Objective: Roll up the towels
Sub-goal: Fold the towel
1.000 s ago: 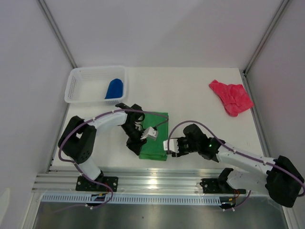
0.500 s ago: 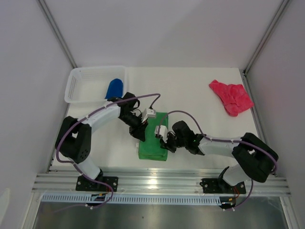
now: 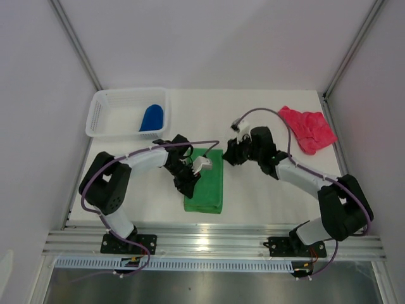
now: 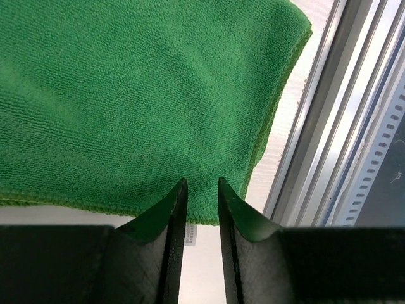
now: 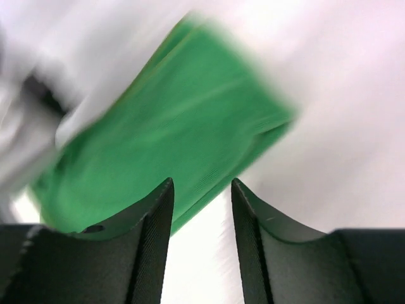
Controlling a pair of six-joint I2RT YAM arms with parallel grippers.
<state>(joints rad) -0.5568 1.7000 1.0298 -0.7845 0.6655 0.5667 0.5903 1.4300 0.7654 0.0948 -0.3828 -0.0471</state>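
The green towel (image 3: 209, 187) lies folded into a long strip near the front of the table. My left gripper (image 3: 188, 188) sits low at its left edge. In the left wrist view the gripper (image 4: 202, 180) stands slightly open, with bare table and a small white tag between the fingers and the green towel (image 4: 145, 95) just past the tips. My right gripper (image 3: 228, 156) hovers by the towel's far right corner. It is open and empty (image 5: 202, 182), and the green towel (image 5: 177, 133) looks blurred ahead. The pink-red towel (image 3: 308, 128) is crumpled at the back right. The blue towel (image 3: 152, 118) lies in the basket.
The white mesh basket (image 3: 111, 117) stands at the back left. The metal rail (image 3: 209, 240) runs along the near edge, close to the green towel's front end. White walls close in the left, back and right sides.
My right gripper has moved from the towel's near right edge up to its far right corner, closing briefly on the way. My left gripper shifted a little along the left edge.
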